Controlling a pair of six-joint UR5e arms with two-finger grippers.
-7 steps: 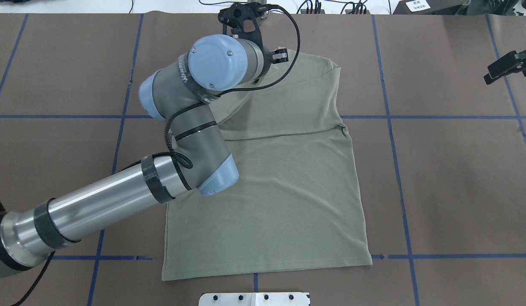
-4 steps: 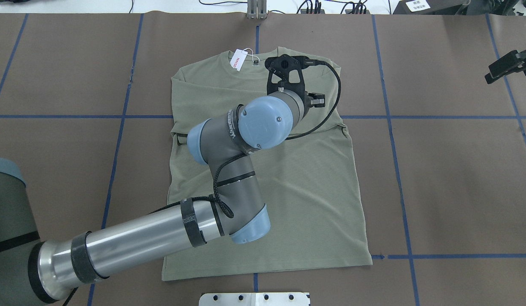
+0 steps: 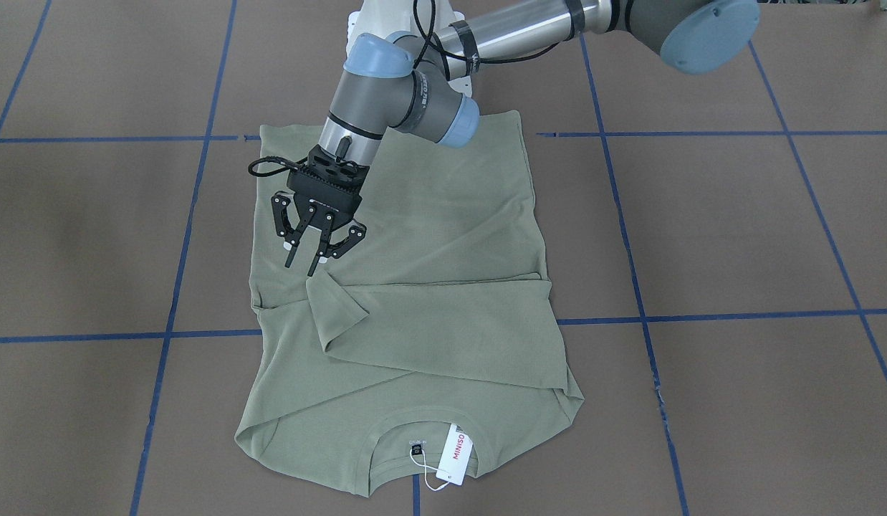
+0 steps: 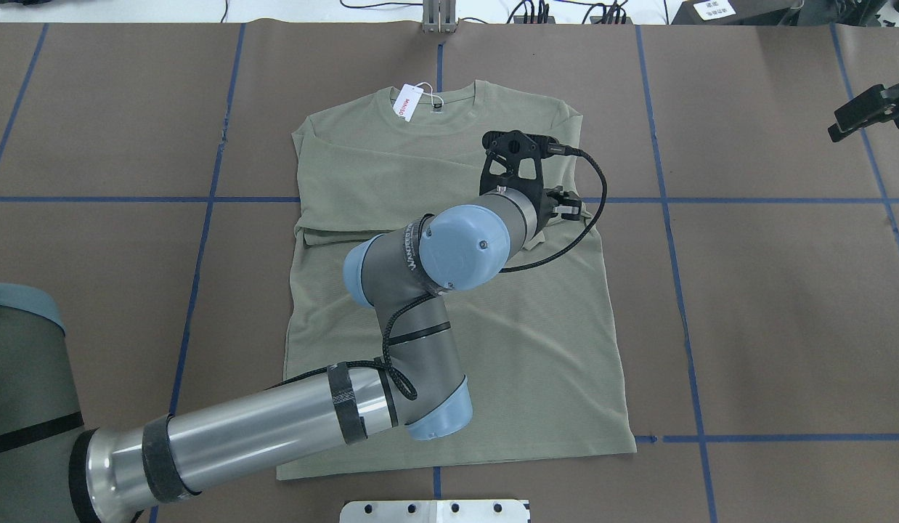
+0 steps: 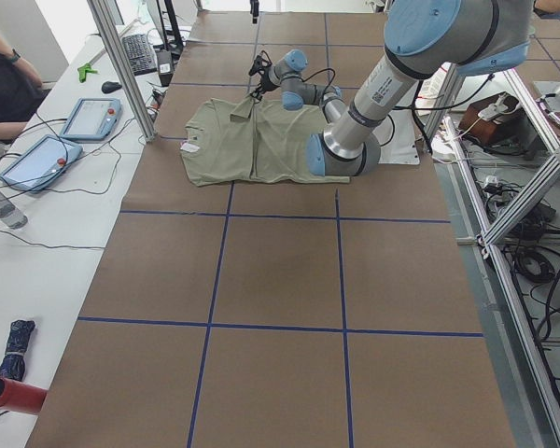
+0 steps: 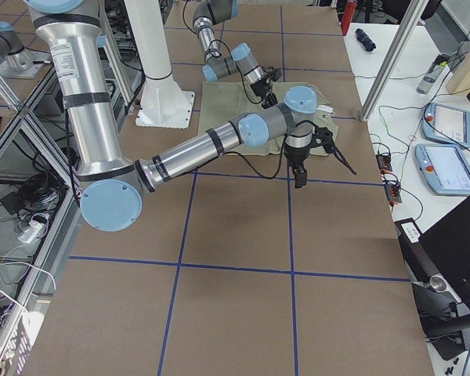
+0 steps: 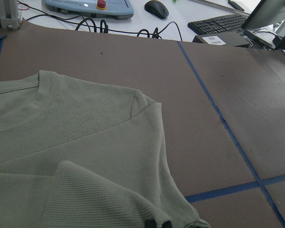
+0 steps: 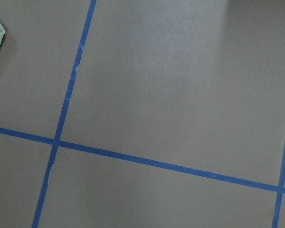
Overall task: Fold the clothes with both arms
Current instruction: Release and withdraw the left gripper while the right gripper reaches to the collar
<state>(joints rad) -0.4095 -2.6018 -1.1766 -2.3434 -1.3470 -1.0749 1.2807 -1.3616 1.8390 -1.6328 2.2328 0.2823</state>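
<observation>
White "MINISO" hang tag (image 3: pixel 457 454) at shirt (image 3: pixel 443 215) neck; neck label (image 3: pixel 416 450) illegible.

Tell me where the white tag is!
In the overhead view, the white tag lies on the shirt collar at the far end, left of its middle.

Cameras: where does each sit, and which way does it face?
Front-facing: opposite the arms, steeply down on table and shirt; left arm and left gripper show.
Overhead: behind the arms, forward and down; left arm, right gripper at edge.
Exterior left: table's left end; left arm near.
Exterior right: opposite end; right arm near.
Left wrist: low over the shirt, toward a keyboard.
Right wrist: down on bare table; no body.
Shared: front-facing and overhead show the hang tag.
</observation>
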